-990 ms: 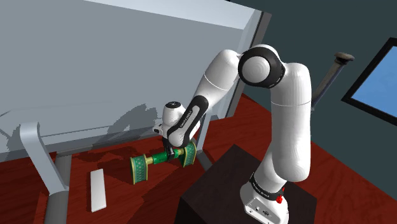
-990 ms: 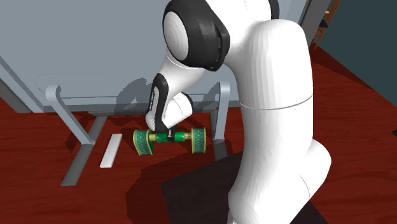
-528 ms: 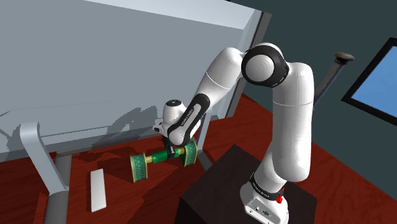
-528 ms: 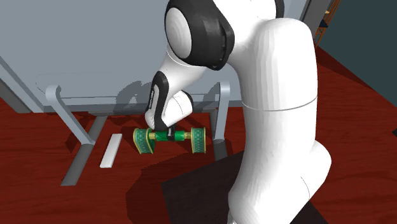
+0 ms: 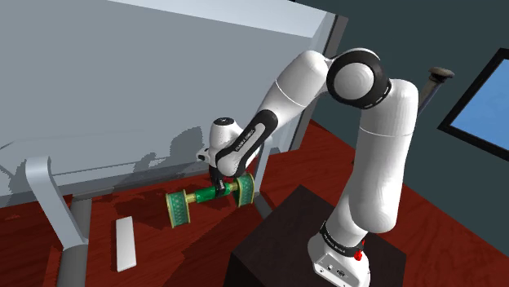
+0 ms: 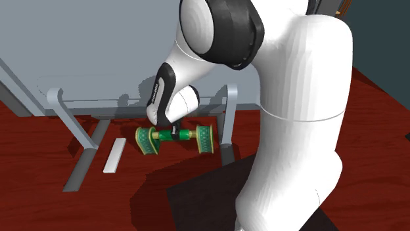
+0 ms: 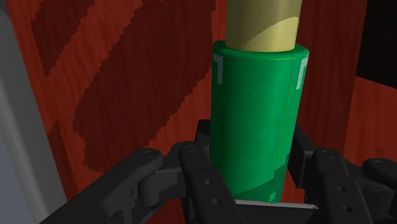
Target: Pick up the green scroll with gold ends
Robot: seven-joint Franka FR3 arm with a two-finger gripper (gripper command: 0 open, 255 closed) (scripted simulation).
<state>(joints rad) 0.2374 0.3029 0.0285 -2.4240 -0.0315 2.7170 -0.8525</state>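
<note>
One cylindrical green scroll [image 7: 257, 121], pincer [image 7: 252, 162] clasping

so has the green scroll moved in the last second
Yes: the green scroll, clasped by the end effector, has risen slightly off the floor, toward the grey table.

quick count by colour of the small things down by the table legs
green: 1, the scroll, clasped in the pincer
white: 1, the strip on the floor
total: 2
</note>
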